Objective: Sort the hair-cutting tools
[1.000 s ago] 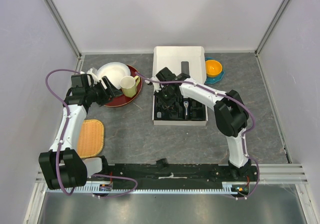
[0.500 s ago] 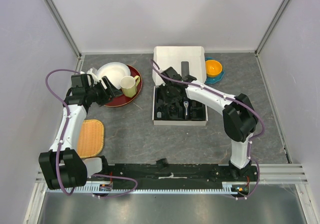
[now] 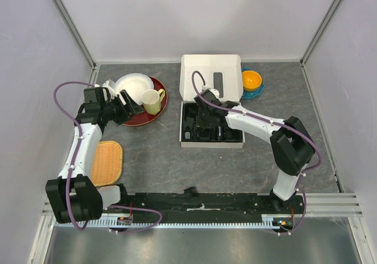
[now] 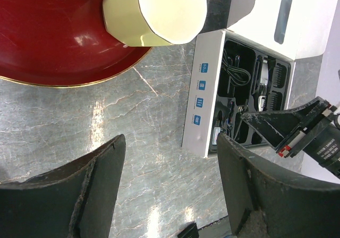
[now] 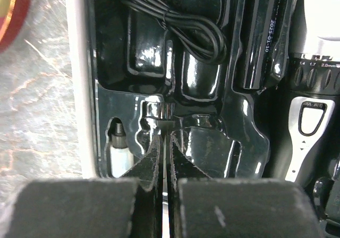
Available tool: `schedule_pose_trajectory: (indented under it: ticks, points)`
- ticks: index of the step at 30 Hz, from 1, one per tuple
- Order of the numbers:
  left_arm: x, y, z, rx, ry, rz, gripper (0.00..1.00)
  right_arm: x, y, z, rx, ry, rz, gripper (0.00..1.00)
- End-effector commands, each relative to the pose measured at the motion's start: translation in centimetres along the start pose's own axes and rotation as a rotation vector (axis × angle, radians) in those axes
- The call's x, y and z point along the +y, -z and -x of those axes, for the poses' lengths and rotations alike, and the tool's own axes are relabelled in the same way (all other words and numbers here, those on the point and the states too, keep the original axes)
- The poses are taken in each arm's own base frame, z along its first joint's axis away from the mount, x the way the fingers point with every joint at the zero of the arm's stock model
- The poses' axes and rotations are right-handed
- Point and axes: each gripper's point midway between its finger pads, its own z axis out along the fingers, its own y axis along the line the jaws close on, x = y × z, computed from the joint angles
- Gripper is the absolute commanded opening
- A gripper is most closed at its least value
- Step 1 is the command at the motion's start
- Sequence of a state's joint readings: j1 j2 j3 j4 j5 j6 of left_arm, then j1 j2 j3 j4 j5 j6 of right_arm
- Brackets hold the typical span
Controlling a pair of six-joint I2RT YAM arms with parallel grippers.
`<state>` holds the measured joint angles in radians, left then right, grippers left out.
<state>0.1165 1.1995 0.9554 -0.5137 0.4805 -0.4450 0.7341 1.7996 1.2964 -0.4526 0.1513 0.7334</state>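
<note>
- Right gripper (image 5: pixel 165 142) is pointing into the black tray (image 5: pixel 204 142), fingers together, hair clipper (image 5: pixel 316 70) at its 3 o'clock.
- Left gripper (image 4: pixel 170 187) is hanging with fingers apart, cup (image 4: pixel 154 9) at 12 o'clock.

right gripper (image 3: pixel 200 120) over the black tray (image 3: pixel 233 135), left gripper (image 3: pixel 131 110) beside the yellow mug (image 3: pixel 153 101) on the red plate (image 3: pixel 145 119)

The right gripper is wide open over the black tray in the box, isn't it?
Not quite. The right gripper is shut, not wide open: its two fingers are pressed together with nothing between them. It is over the black tray, as you said. The right wrist view shows it.
</note>
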Motion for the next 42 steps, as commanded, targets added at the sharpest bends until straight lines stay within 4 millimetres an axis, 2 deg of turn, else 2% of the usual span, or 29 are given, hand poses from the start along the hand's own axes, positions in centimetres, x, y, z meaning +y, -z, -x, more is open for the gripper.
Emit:
schedule_pose_trajectory:
  ticks: [1,6,14,34,42]
  points:
    - [-0.8,0.5,1.1,-0.042,-0.046,-0.028,0.75,2.1,1.9,3.4,-0.152,-0.107,0.067,0.00]
    - [-0.8,0.5,1.1,-0.041,-0.046,-0.028,0.75,3.0,2.3,3.6,-0.170,-0.116,0.091,0.00]
    - [-0.8,0.6,1.1,-0.043,-0.046,-0.029,0.75,3.6,1.6,2.9,-0.152,-0.101,0.098,0.00]
    - [-0.9,0.6,1.2,-0.044,-0.047,-0.031,0.75,2.2,-0.8,1.0,-0.107,-0.054,0.028,0.00]
    - [-0.9,0.6,1.1,-0.042,-0.046,-0.030,0.75,2.0,-1.0,0.5,-0.099,-0.026,0.007,0.00]
